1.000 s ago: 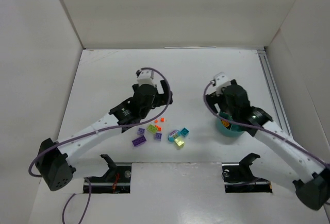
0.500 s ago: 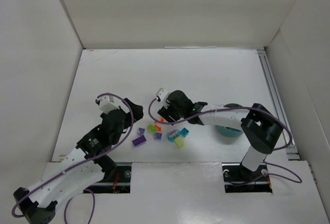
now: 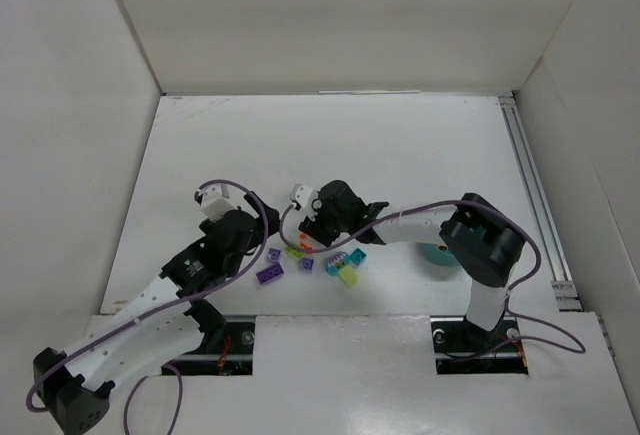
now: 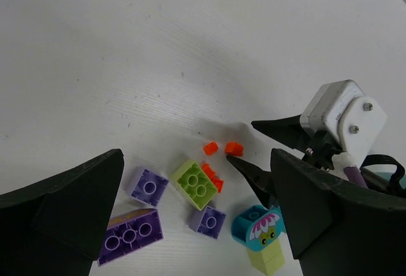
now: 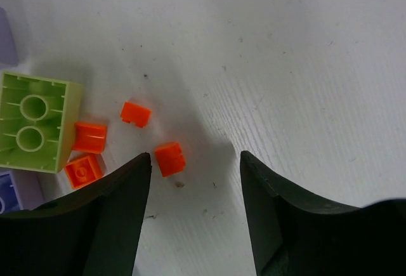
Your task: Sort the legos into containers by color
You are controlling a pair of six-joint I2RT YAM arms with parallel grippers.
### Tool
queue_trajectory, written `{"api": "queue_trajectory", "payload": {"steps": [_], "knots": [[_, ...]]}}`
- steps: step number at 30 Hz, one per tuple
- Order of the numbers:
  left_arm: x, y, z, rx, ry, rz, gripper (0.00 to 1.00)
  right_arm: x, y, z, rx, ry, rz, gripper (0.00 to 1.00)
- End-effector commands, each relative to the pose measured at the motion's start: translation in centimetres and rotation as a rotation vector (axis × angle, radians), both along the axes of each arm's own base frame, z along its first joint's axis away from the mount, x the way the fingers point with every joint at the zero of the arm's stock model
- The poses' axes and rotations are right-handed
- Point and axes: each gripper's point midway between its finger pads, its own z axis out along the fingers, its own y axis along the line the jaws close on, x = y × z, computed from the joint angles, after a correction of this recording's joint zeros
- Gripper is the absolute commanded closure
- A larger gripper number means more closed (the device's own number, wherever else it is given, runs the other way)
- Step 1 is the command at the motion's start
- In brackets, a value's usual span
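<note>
We see the legos (image 3: 306, 265) in a small pile on the white table (image 3: 400, 145), near the 6 o'clock edge in the top view, between the two arms. The teal bowl (image 3: 433, 254) sits at 3 o'clock from the pile, well apart from it. The right arm covers most of it, so we cannot see inside. The right gripper (image 5: 195, 155) reaches across to the 12 o'clock side of the pile and points down at the table. Its jaws are apart. A tiny orange stud (image 5: 170, 159) lies on the table between them, closer to one finger than the other, and we cannot tell if that finger touches it. Another orange bit (image 5: 136, 113) lies at 11 o'clock from that stud. Two more sit right beside the lime green brick (image 5: 35, 124). The left gripper (image 4: 195, 153) hangs at the 9 o'clock side of the pile, with its jaws wide apart and nothing in them. From its camera we see a small purple brick (image 4: 149, 187) at 9 o'clock from the lime green brick and a long purple brick (image 4: 130, 235) at 7 o'clock. A teal flower piece (image 4: 257, 228) lies at 4 o'clock, just beside a yellow-green brick (image 4: 266, 260).
</note>
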Motion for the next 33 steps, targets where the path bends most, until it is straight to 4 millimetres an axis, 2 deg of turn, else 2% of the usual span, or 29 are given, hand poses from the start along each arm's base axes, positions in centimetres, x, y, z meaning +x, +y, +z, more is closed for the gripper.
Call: {"api": "queue_trajectory", "payload": {"steps": [1, 7, 8, 12, 15, 19, 22, 23, 24, 26, 27, 28, 29, 32, 33], "knots": [[0.5, 0.1, 0.4, -0.011, -0.018, 0.027, 0.0, 0.9, 1.9, 1.0, 0.045, -0.051, 0.024, 0.38], [0.6, 0.0, 0.4, -0.003, -0.018, 0.022, 0.0, 1.3, 1.7, 0.7, 0.042, -0.055, -0.011, 0.5], [0.6, 0.0, 0.4, -0.003, -0.018, 0.022, 0.0, 1.1, 1.5, 0.4, 0.035, -0.05, -0.011, 0.6], [0.6, 0.0, 0.4, -0.003, -0.018, 0.022, 0.0, 1.0, 1.3, 0.1, 0.034, -0.049, -0.011, 0.68], [0.6, 0.0, 0.4, -0.003, -0.018, 0.022, 0.0, 0.9, 1.2, 0.7, 0.046, -0.049, -0.017, 0.77], [0.7, -0.3, 0.5, -0.013, -0.022, 0.015, 0.0, 0.7, 1.0, 2.4, 0.074, -0.07, -0.017, 0.82], [0.9, -0.6, 0.5, -0.007, -0.017, 0.001, 0.0, 0.8, 0.5, 4.8, 0.111, -0.104, -0.042, 0.83], [0.9, -0.7, 0.3, 0.0, -0.009, 0.001, 0.0, 0.9, 0.2, 6.6, 0.136, -0.135, -0.056, 0.83], [0.9, -0.9, 0.4, -0.01, -0.013, -0.007, 0.0, 0.8, -0.3, 7.0, 0.14, -0.144, -0.063, 0.83], [1.1, -1.2, -0.2, 0.016, 0.003, -0.026, 0.0, 0.8, -1.8, 7.6, 0.133, -0.163, -0.099, 0.83], [1.3, -1.6, 0.2, 0.007, 0.0, -0.034, 0.0, 0.9, -2.6, 9.2, 0.164, -0.176, -0.118, 0.83], [1.4, -1.7, 0.1, 0.008, 0.001, -0.034, 0.0, 1.0, -3.5, 9.6, 0.171, -0.174, -0.139, 0.83], [1.5, -1.7, -0.5, 0.031, 0.017, -0.038, 0.0, 1.9, -5.2, 9.9, 0.173, -0.171, -0.186, 0.83], [1.8, -2.4, -0.9, 0.041, 0.033, -0.059, 0.0, 1.8, -9.8, 10.7, 0.185, -0.159, -0.281, 0.83], [2.0, -2.3, -0.8, 0.054, 0.034, -0.057, 0.0, 1.9, -12.7, 11.2, 0.177, -0.171, -0.341, 0.83]]}}
